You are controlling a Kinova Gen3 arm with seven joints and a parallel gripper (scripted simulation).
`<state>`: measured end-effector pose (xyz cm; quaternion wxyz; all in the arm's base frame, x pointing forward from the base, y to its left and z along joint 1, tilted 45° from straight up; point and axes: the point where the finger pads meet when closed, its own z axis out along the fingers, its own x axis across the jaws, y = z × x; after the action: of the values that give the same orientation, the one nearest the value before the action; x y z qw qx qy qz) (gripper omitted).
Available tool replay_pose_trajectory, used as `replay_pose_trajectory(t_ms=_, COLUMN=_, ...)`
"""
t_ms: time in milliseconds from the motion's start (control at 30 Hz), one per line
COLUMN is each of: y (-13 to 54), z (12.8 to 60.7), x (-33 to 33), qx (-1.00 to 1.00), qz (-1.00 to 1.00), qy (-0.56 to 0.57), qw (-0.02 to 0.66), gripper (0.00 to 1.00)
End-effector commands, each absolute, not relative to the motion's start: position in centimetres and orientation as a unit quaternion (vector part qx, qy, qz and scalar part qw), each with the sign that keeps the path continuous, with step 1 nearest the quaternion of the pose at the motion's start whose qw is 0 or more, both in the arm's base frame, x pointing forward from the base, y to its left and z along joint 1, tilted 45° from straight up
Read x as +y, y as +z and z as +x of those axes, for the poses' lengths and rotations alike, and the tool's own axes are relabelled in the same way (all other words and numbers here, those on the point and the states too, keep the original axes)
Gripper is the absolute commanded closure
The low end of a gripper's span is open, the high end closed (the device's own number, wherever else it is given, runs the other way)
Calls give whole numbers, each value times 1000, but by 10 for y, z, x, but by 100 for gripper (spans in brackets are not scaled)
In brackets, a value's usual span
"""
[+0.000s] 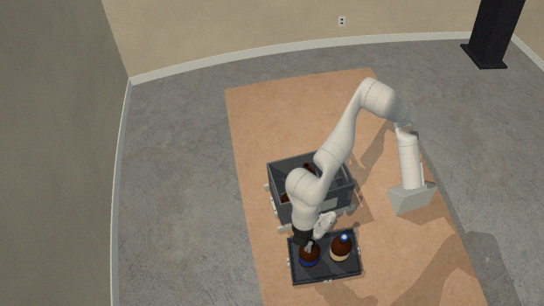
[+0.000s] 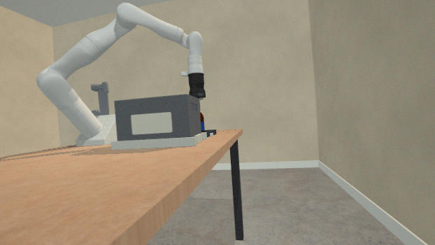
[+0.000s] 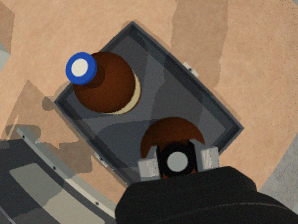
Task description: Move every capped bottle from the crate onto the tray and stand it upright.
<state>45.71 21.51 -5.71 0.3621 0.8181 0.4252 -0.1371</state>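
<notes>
Pinching the black-capped brown bottle (image 1: 309, 257) (image 2: 202, 121) (image 3: 172, 131) by its top, my pincer (image 1: 309, 246) (image 2: 200, 97) (image 3: 174, 153) points down over the tray (image 1: 302, 281) (image 2: 212, 131) (image 3: 188, 75). In the wrist view the black cap (image 3: 177, 161), with its pale round centre, sits between my two fingers at the lower middle of the frame, the bottle's shoulder spreading out above it. From the top I see that bottle upright over the left part of the tray, a blue band round its lower body; whether its base touches the tray I cannot tell.

A second brown bottle (image 1: 341, 249) (image 3: 109, 85), with a blue-and-white cap (image 1: 344, 237) (image 3: 81, 68) and a cream band, stands upright on the tray, to the right of mine in the top view and at the upper left in the wrist view. It is apart from my fingers.

Just above the tray in the top view sits the grey crate (image 1: 280, 212) (image 2: 157, 99), level, with pale rails (image 1: 286, 228) (image 2: 154, 143) along its foot. Brown bottle tops (image 1: 307, 166) show inside; my arm (image 1: 334, 150) (image 2: 148, 21) crosses over and covers part of that inside. In the exterior view the crate wall stands in front of most of my bottle and the tray.
</notes>
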Motion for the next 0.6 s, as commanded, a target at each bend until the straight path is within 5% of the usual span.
replay_pose_trajectory(t_ms=0, y=-59, z=455, x=217, qx=424, qz=820, qy=-136, qw=360, gripper=100)
replay_pose_trajectory(t_ms=567, y=-59, z=455, x=217, qx=424, qz=820, qy=-136, qw=360, gripper=100)
